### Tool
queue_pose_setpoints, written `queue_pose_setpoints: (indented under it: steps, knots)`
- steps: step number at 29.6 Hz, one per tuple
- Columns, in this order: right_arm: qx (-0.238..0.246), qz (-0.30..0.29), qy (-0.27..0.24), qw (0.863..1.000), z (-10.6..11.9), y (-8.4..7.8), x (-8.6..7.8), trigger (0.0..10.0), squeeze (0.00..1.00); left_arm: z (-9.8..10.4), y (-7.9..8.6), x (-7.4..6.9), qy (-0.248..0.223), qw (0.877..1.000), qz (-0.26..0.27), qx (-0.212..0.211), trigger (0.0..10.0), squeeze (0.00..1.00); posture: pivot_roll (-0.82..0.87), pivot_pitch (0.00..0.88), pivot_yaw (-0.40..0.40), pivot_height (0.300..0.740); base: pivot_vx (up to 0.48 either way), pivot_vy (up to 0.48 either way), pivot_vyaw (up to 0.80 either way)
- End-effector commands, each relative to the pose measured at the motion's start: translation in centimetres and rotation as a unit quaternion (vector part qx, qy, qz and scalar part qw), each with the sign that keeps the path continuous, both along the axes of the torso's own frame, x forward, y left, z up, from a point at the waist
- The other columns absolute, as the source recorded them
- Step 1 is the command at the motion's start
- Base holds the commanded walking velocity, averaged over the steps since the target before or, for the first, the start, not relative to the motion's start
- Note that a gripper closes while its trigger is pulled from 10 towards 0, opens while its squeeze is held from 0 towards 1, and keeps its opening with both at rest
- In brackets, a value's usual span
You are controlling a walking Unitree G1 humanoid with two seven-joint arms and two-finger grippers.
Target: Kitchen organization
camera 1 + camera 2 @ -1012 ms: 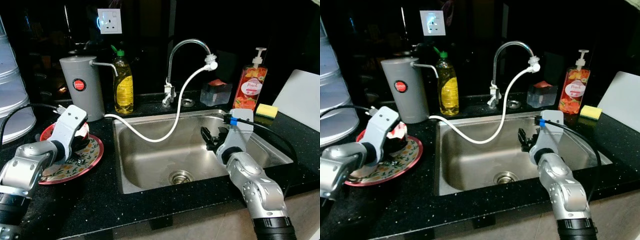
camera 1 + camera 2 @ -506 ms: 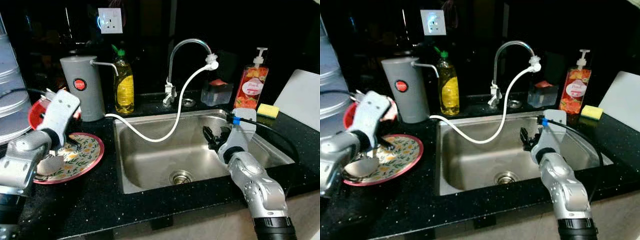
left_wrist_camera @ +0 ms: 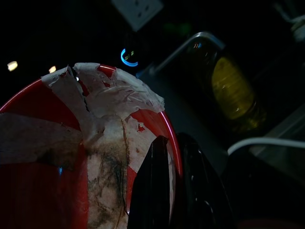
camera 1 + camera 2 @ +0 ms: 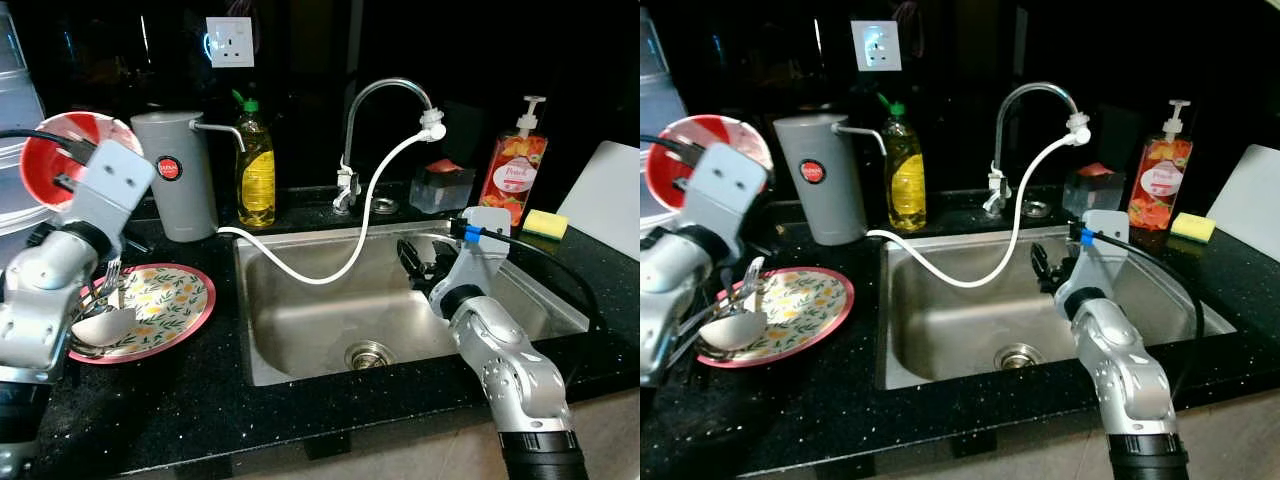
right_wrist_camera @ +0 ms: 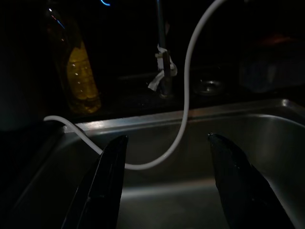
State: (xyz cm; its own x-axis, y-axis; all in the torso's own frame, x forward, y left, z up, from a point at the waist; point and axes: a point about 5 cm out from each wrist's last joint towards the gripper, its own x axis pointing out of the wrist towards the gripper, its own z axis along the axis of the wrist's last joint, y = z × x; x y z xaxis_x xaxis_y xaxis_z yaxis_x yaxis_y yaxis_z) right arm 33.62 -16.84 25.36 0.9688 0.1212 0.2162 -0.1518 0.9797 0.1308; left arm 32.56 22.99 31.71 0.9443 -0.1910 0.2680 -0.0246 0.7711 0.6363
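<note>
Since the earlier frame the left gripper has lifted the red bowl off the plate and raised it clear above the counter's left end, beside the grey canister. The fingers are clenched on the bowl's rim, one either side of the wall. The left wrist view shows torn, soiled paper stuck inside the bowl. The bowl is tipped on its side, mouth facing outward.

The right gripper hangs over the sink near its right wall, fingers spread, holding nothing.

Risks, as judged:
- The grasp is a thin rim pinch; a quick swing could let the bowl pivot or slip and fall onto the plate and the cutlery.
- With the bowl tilted, loose paper could drop onto the counter.
- The white hose trails from the tap across the sink; carrying the bowl over there could snag it.

Count: one bowl, one plate, one canister, one yellow bottle, one soap pump, one sponge, one hose; cutlery pieces on the plate cannot be counted reliably
</note>
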Motion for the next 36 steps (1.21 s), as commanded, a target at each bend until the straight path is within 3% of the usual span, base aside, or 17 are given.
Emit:
queue_pose_setpoints:
  steps: [1,6,9,11,13,14,16,18,22,23,25,26,31,32,33,36]
  knots:
    - [-0.001,0.013,-0.028,1.0,1.2,0.6,-0.3,10.0,0.0,-0.1,-1.3,0.1,-0.022,1.0,-0.014,0.01,10.0,0.0,-0.03,0.0,-0.021,0.74,0.0,0.0,0.0]
    - [0.002,0.024,-0.042,0.999,1.7,0.8,-0.5,10.0,0.0,-0.5,-3.3,0.6,-0.02,0.998,-0.061,0.001,10.0,0.0,-0.04,0.0,-0.024,0.74,0.0,0.0,0.0]
    - [-0.001,0.018,-0.049,0.999,2.0,0.7,-0.4,10.0,0.0,-1.3,-5.5,1.1,0.029,0.99,-0.135,-0.041,10.0,0.0,-0.04,0.0,-0.024,0.74,0.0,0.0,0.0]
    - [-0.002,0.017,-0.05,0.999,2.0,0.6,-0.4,10.0,0.0,-1.4,-5.8,1.1,0.034,0.988,-0.144,-0.046,10.0,0.0,-0.04,0.0,-0.024,0.74,0.0,0.0,0.0]
    - [0.001,0.008,-0.056,0.998,2.3,0.2,-0.4,10.0,0.0,-2.3,-7.3,1.7,0.092,0.977,-0.18,-0.063,10.0,0.0,-0.04,0.0,-0.024,0.74,0.0,0.0,0.0]
    - [0.001,0.008,-0.056,0.998,2.3,0.2,-0.4,10.0,0.0,-2.3,-7.3,1.7,0.092,0.977,-0.18,-0.063,10.0,0.0,-0.04,0.0,-0.024,0.74,0.0,0.0,0.0]
    - [0.002,0.006,-0.068,0.998,2.7,0.1,-0.7,10.0,0.0,-3.8,-9.1,2.2,0.168,0.955,-0.227,-0.089,10.0,0.0,-0.04,0.0,-0.021,0.74,0.0,0.0,0.0]
    - [0.002,0.007,-0.069,0.998,2.7,0.1,-0.7,10.0,0.0,-4.0,-9.4,2.4,0.178,0.951,-0.234,-0.091,10.0,0.0,-0.04,0.0,-0.021,0.74,0.0,0.0,0.0]
    - [0.001,0.005,-0.07,0.998,2.6,0.0,-0.9,10.0,0.0,-6.0,-10.2,4.1,0.265,0.925,-0.249,-0.112,10.0,0.0,-0.04,0.0,-0.018,0.74,0.0,0.0,0.0]
    - [0.001,0.005,-0.07,0.998,2.6,0.0,-0.9,10.0,0.0,-6.0,-10.2,4.1,0.265,0.925,-0.249,-0.112,10.0,0.0,-0.04,0.0,-0.018,0.74,0.0,0.0,0.0]
    - [0.003,0.004,-0.07,0.998,2.6,0.0,-0.9,10.0,0.0,-7.5,-11.0,4.7,0.311,0.904,-0.265,-0.126,10.0,0.0,-0.04,0.0,-0.019,0.74,0.0,0.0,0.0]
    - [0.003,0.004,-0.07,0.998,2.6,0.0,-0.9,10.0,0.0,-7.5,-11.0,4.7,0.311,0.904,-0.265,-0.126,10.0,0.0,-0.04,0.0,-0.019,0.74,0.0,0.0,0.0]
    - [0.004,0.004,-0.07,0.998,2.5,0.2,-1.1,10.0,0.0,-10.7,-12.2,4.5,0.371,0.878,-0.283,-0.105,10.0,0.0,-0.06,0.0,-0.006,0.74,0.0,0.0,0.0]
    - [0.004,0.004,-0.07,0.998,2.5,0.2,-1.1,10.0,0.0,-10.7,-12.2,4.5,0.371,0.878,-0.283,-0.105,10.0,0.0,-0.06,0.0,-0.006,0.74,0.0,0.0,0.0]
    - [0.005,0.003,-0.069,0.998,2.5,0.2,-1.1,10.0,0.0,-11.8,-12.5,4.4,0.392,0.866,-0.287,-0.115,10.0,0.0,-0.06,0.0,-0.005,0.74,0.0,0.0,0.0]
    - [0.006,0.001,-0.067,0.998,2.4,0.1,-1.2,10.0,0.0,-13.1,-12.9,4.0,0.413,0.852,-0.299,-0.117,10.0,0.0,-0.06,0.0,-0.006,0.74,0.0,0.0,0.0]
